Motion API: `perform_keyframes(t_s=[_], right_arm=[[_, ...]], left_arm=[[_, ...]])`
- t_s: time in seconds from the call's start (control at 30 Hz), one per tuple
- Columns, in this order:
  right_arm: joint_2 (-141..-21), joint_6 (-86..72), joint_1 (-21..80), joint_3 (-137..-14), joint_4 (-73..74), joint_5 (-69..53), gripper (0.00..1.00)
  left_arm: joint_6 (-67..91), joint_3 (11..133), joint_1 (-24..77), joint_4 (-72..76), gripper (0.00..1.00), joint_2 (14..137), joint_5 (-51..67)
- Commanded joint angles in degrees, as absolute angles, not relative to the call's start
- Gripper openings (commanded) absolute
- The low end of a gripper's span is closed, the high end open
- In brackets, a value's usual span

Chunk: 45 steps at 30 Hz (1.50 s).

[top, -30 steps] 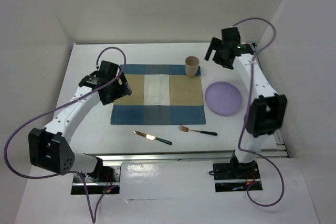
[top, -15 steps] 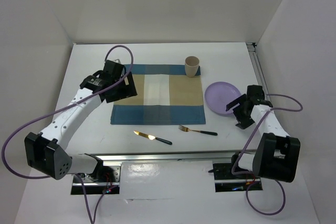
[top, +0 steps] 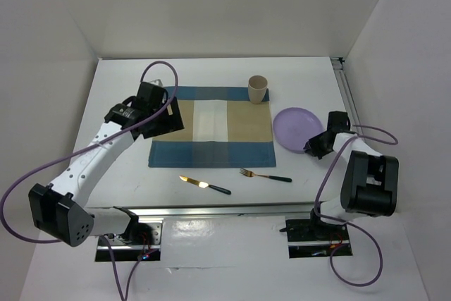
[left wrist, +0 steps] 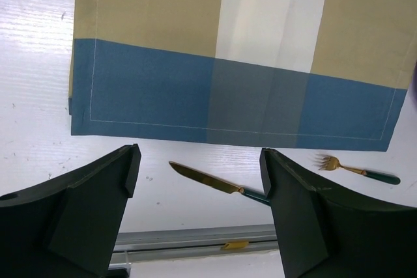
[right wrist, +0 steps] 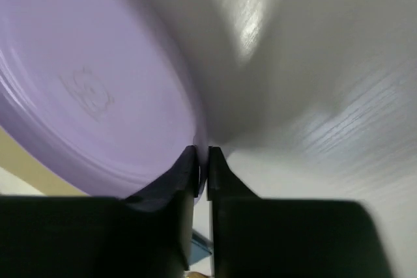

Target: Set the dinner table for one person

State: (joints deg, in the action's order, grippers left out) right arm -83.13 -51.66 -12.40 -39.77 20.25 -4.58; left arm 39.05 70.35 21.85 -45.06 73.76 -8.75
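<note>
Right of the blue-and-tan checked cloth placemat (top: 211, 125), the right gripper (top: 318, 144) now pinches the near rim of the round purple plate (top: 296, 126). A second ago it was up by the tan cup (top: 258, 89) on the placemat's far right corner, fingers wide. Now they squeeze the thin rim (the wrist view shows this best). I think the plate can go onto the placemat next. The left gripper (left wrist: 199, 161) hangs spread over the placemat's left side, holding nothing. The big white dinner table (top: 127, 75) lies under the placemat, with the gold fork (top: 264, 175) and gold knife (top: 204, 185) just in front of the placemat.
</note>
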Motion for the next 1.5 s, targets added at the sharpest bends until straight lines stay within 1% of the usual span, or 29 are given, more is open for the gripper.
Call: perform_keyframes(t_s=[0.0, 0.03, 0.07, 0.13, 0.17, 0.2, 0.23, 0.3, 0.33, 0.47, 0.5, 0.57, 0.6, 0.63, 0.7, 0.73, 0.8, 0.83, 0.9, 0.97, 1.07, 1.3, 1.37, 1.43, 1.47], right_arm=[[-78.2, -53.2, -12.7, -40.6, 19.6, -2.5, 0.07], [-76.0, -53.2, -12.7, -40.6, 20.2, -1.8, 0.00], [-70.9, -52.7, -12.7, -40.6, 20.7, -1.8, 0.00], [-65.9, -51.4, -12.7, -41.4, 20.7, -1.8, 0.00], [-61.2, -50.0, -12.7, -41.4, 20.7, -2.8, 0.00], [-58.8, -48.5, -12.7, -41.4, 17.4, -4.6, 0.00], [-56.6, -46.2, -12.7, -41.4, 15.7, -8.2, 0.00], [-53.7, -44.6, -12.0, -41.4, 13.8, -11.1, 0.00], [-53.7, -43.3, -11.0, -44.0, 14.5, -13.4, 0.00], [-61.4, -39.5, -3.4, -50.7, 15.8, -17.1, 0.00], [-65.1, -38.9, 2.5, -51.9, 15.8, -16.2, 0.00], [-69.8, -37.0, 9.2, -56.8, 17.0, -11.7, 0.00], [-72.5, -37.0, 15.4, -58.8, 17.8, -10.0, 0.00], [-78.4, -36.1, 17.7, -63.0, 19.9, -8.9, 0.00], [-87.0, -35.6, 22.0, -66.7, 20.7, -9.5, 0.00], [-89.2, -35.6, 23.0, -69.7, 21.3, -10.0, 0.00], [-92.9, -36.2, 25.1, -72.0, 21.3, -10.5, 0.00], [-96.1, -36.9, 25.7, -73.2, 21.3, -10.5, 0.00], [-99.9, -37.5, 26.3, -77.6, 22.8, -10.0, 0.00], [-105.5, -37.5, 26.8, -81.7, 25.0, -9.5, 0.00], [-110.3, -38.1, 26.8, -84.0, 25.7, -8.3, 0.00], [-116.3, -38.1, 27.3, -86.1, 25.0, -7.5, 0.01], [-117.4, -38.1, 27.3, -86.7, 25.7, -7.5, 0.11], [-117.4, -38.1, 27.3, -86.1, 26.2, -7.5, 0.24], [-116.4, -37.5, 27.3, -86.1, 26.2, -7.5, 0.53]], left_arm=[[37.4, 72.9, 22.1, -45.9, 0.92, 71.7, -9.2], [37.4, 73.7, 22.1, -46.6, 0.92, 71.7, -9.2], [36.8, 74.5, 22.6, -46.6, 0.92, 71.7, -9.2], [36.8, 77.2, 22.6, -47.4, 0.91, 71.7, -9.8], [37.6, 78.5, 22.6, -48.1, 0.88, 71.7, -10.3], [38.2, 79.3, 22.6, -48.1, 0.83, 70.4, -10.3], [38.2, 80.5, 22.6, -47.2, 0.83, 69.7, -10.3], [38.2, 81.6, 22.6, -45.7, 0.83, 69.2, -10.3], [37.6, 83.0, 22.6, -45.7, 0.83, 68.6, -10.3], [37.6, 87.4, 22.6, -48.5, 0.84, 70.5, -12.3], [38.2, 87.5, 22.6, -48.5, 0.84, 70.5, -12.3], [38.8, 87.5, 22.6, -48.5, 0.84, 69.2, -12.9], [38.8, 86.9, 22.6, -48.5, 0.84, 67.8, -13.4], [38.8, 86.9, 22.6, -48.5, 0.85, 67.2, -13.4], [38.8, 86.3, 22.6, -49.7, 0.85, 66.7, -14.8], [39.4, 86.3, 22.6, -50.5, 0.89, 66.7, -15.4], [41.6, 85.8, 23.1, -54.7, 0.97, 66.7, -18.6], [42.4, 85.8, 23.1, -55.6, 1.00, 66.7, -19.4], [43.7, 82.8, 23.1, -56.5, 1.00, 66.7, -20.0], [43.7, 79.8, 23.1, -57.0, 1.00, 66.7, -17.3], [45.1, 76.7, 23.1, -56.4, 1.00, 66.7, -15.0], [48.6, 67.0, 25.8, -53.2, 1.00, 65.0, -11.2], [49.1, 65.9, 26.4, -52.6, 1.00, 65.0, -10.5], [50.5, 64.7, 27.1, -52.6, 1.00, 65.0, -9.4], [50.5, 64.2, 27.9, -52.1, 1.00, 65.6, -9.4]])
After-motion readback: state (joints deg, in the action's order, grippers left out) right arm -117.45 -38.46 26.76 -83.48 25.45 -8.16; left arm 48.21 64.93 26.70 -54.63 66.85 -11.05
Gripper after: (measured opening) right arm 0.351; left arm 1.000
